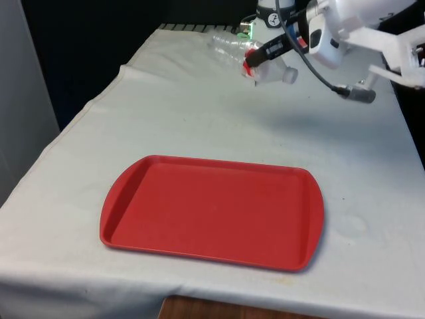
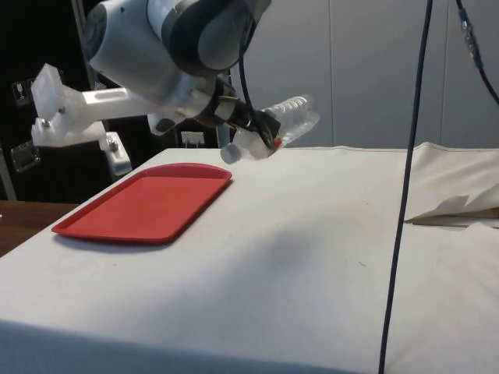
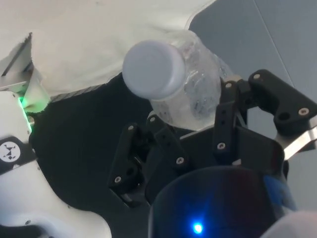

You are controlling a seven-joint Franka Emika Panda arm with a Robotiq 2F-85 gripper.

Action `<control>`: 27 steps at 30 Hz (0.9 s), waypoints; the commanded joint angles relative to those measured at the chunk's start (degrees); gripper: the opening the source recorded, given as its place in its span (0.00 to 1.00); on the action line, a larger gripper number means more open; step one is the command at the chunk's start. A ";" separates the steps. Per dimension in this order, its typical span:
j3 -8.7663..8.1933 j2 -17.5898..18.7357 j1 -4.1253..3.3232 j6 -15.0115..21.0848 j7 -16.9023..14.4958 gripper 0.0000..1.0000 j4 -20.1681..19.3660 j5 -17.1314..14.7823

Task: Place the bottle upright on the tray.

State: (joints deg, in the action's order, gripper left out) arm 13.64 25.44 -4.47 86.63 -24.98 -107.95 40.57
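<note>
White cloth covered the surface [image 1: 199,113], with the red tray [image 1: 212,211] lying low in the front frame. Up at upper right, the claw [image 1: 255,61] clamped a clear bottle [image 1: 232,48] in mid-air, tilted. From the side, the bottle [image 2: 290,118] hung beyond the tray [image 2: 148,204]. At the wrist, its white cap [image 3: 153,69] loomed, fingers [image 3: 225,119] pinching the neck; the body showed behind it.

Front view: sitting at the table's near end, looking along the white cloth [image 1: 199,113] with the red tray [image 1: 212,209] closest to the lens. Side view: looking across from the table's flank, low and near the cloth's edge, with the tray lying farther off. Both are sharing the tray and cloth. Wrist view: sitting right behind the gripper [image 3: 185,136], looking closely along its fingers.
</note>
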 commanded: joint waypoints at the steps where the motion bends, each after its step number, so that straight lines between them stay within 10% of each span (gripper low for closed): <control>1: 0.11 -0.46 0.06 -0.57 -0.46 0.00 0.29 -0.29; 27: 0.11 -2.01 0.40 -0.92 -1.09 0.00 0.63 -0.29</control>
State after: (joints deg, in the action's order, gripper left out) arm 13.69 23.84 -4.30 85.37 -25.78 -107.26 40.57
